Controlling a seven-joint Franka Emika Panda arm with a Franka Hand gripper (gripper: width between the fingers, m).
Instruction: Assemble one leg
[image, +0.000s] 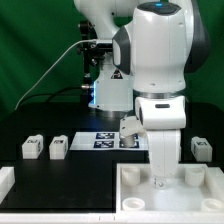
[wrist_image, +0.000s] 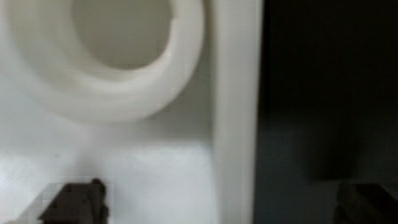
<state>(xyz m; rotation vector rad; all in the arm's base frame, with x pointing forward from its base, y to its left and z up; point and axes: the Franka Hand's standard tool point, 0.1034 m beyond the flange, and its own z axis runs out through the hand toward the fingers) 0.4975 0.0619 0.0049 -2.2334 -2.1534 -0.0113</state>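
Observation:
Three legs show plainly in the exterior view: two small white blocks (image: 31, 148) (image: 58, 148) at the exterior view's left, and one (image: 201, 149) at its right. Another white block (image: 128, 128) stands beside the arm, partly hidden. My gripper (image: 160, 182) reaches down over the large white board (image: 135, 200); the arm hides its fingertips. In the wrist view my gripper (wrist_image: 219, 205) is open and empty. Its dark fingertips (wrist_image: 75, 203) stand wide apart, one over the board's surface (wrist_image: 178, 150) and one over the black table, close to a raised round socket (wrist_image: 116, 50) and the board's edge.
The marker board (image: 100, 139) lies on the black table behind the arm. The robot's base (image: 105, 90) stands at the back. Black table (wrist_image: 329, 100) shows past the board's edge in the wrist view. A white part (image: 5, 180) sits at the exterior view's lower left corner.

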